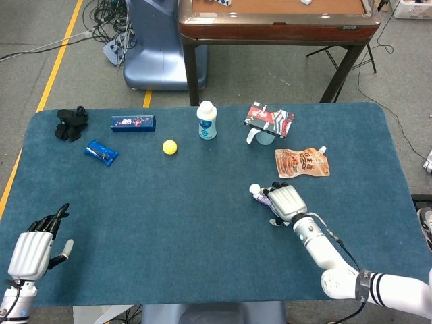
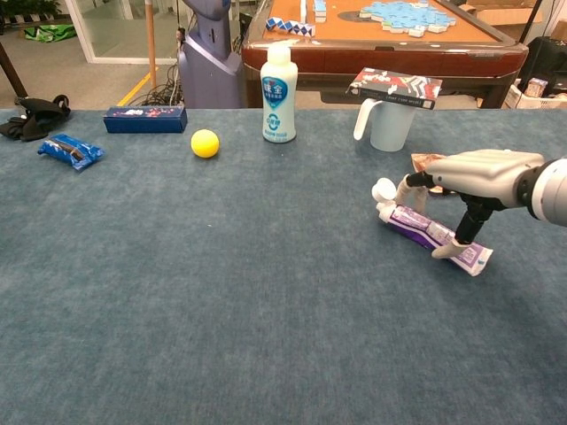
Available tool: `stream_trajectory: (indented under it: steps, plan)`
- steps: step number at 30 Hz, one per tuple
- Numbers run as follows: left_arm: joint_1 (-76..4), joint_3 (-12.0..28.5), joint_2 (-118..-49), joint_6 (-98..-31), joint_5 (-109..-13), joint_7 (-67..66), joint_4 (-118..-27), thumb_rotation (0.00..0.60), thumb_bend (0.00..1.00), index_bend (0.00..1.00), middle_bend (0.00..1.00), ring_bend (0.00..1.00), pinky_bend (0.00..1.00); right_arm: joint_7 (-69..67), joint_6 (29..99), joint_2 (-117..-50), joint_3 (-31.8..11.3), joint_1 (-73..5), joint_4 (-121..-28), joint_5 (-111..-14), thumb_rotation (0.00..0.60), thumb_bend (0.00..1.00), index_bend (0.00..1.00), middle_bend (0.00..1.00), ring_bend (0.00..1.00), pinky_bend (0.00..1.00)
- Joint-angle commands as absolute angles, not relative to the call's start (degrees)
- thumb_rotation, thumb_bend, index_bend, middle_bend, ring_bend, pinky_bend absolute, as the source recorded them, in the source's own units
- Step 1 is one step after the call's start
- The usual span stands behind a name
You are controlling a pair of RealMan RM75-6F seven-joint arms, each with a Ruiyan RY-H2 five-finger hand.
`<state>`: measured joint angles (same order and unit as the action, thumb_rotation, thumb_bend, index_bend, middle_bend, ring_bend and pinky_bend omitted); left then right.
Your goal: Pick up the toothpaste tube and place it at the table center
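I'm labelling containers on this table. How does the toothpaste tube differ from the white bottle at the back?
The toothpaste tube lies flat on the blue table, while the white bottle stands upright. The tube is slim and purple with its white cap at one end; the bottle is stout, white with a blue label. The right hand is over the tube, fingers reaching down to it; nothing touches the bottle. Both have white caps.
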<state>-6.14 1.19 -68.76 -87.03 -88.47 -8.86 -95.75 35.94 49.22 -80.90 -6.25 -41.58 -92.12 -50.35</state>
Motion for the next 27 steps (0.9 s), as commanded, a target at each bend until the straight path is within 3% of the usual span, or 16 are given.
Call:
stream_trajectory:
  steps: [1, 9, 27]
  plan:
    - [-6.1, 1.2, -68.8, -86.9, -88.4, -8.8, -95.7, 0.6, 0.36, 0.0, 0.24, 0.24, 0.28, 34.6, 49.2, -80.5, -5.3, -41.4, -93.7, -52.0, 0.6, 0.21, 0.23, 0.32, 0.16, 0.21]
    - [-6.2, 1.2, -69.0, -86.6, -88.6, -8.7, -95.8, 0.6, 0.36, 0.0, 0.24, 0.24, 0.28, 33.6, 51.1, -78.3, -3.0, -40.6, -96.5, -56.1, 0.6, 0.22, 0.23, 0.32, 0.16, 0.21]
    - [-5.5, 1.1, -68.5, -87.0, -88.6, -7.7, -95.9, 0.6, 0.36, 0.0, 0.24, 0.24, 0.28, 38.7, 52.8, -83.8, -4.1, -43.9, -89.3, -48.5, 0.6, 0.25, 0.25, 0.32, 0.17, 0.21]
